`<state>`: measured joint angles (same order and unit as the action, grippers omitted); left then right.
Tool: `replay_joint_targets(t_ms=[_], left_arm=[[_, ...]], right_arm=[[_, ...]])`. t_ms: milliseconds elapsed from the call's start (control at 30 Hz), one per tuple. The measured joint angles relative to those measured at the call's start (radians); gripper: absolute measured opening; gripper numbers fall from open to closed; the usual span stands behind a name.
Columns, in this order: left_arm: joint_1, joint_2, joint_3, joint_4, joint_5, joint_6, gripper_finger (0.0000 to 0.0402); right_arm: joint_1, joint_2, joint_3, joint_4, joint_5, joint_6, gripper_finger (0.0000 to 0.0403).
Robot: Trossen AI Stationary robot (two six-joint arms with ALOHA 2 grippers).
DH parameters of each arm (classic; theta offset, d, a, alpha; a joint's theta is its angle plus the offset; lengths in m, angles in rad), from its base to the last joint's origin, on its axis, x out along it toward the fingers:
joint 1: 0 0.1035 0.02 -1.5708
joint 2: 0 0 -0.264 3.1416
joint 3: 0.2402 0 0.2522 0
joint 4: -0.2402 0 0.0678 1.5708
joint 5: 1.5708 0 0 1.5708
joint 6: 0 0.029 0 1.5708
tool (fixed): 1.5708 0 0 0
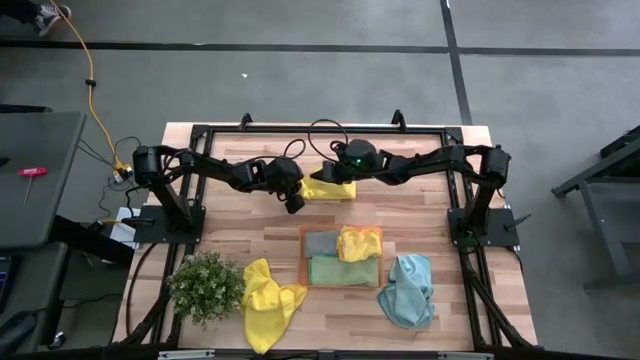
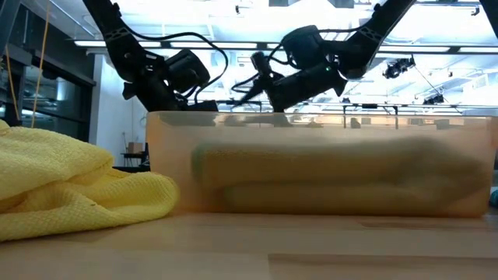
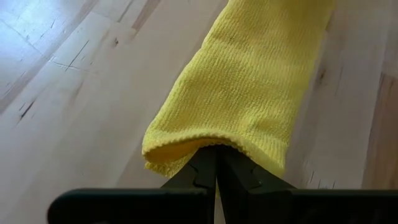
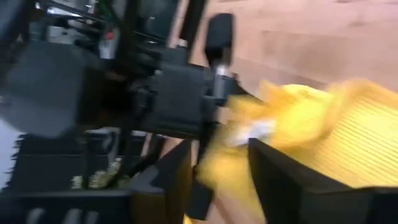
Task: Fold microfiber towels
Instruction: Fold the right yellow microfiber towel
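Left gripper [image 3: 216, 167] sits with its two dark fingers pressed together on the near edge of the bright yellow ribbed microfiber towel [image 1: 328, 188]; note the hemmed edge curling over the fingertips in the left wrist view. Right gripper [image 4: 219, 167] holds its fingers apart above the same towel, clear of it; the right wrist view is blurred. You find this towel lying as a narrow folded strip at the far middle of the light wooden plank table [image 1: 250, 225], between the two grippers.

Observe the remaining cloths:
- a crumpled yellow towel [image 1: 268, 302] near the front edge, beside the small green leafy potted plant [image 1: 205, 285];
- a rumpled light blue towel [image 1: 408, 290] at front right;
- grey [image 1: 320, 243], pale green [image 1: 343, 270] and yellow [image 1: 360, 242] towels in the orange tub.

No legible writing shows.
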<state>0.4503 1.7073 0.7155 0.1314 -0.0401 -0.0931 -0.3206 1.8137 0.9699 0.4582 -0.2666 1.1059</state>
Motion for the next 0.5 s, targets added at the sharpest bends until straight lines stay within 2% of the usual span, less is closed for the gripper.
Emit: replay_joint_targets(t_ms=[167,300,400,500], left_arm=[[0.002,0.0,0.0,0.0,-0.002,0.018,0.0],[0.006,-0.006,0.0,-0.024,-0.001,0.018,0.0],[0.013,-0.045,0.001,-0.055,0.001,0.017,0.0],[0.022,-0.109,0.0,-0.105,0.002,0.018,0.0]], right_arm=[[-0.008,0.0,0.0,0.062,-0.036,-0.03,0.0207],[-0.049,-0.011,0.0,0.073,-0.106,-0.064,0.0228],[-0.095,-0.05,0.0,0.007,-0.163,-0.133,0.0231],[-0.133,-0.108,0.0,-0.144,-0.181,-0.248,0.0232]])
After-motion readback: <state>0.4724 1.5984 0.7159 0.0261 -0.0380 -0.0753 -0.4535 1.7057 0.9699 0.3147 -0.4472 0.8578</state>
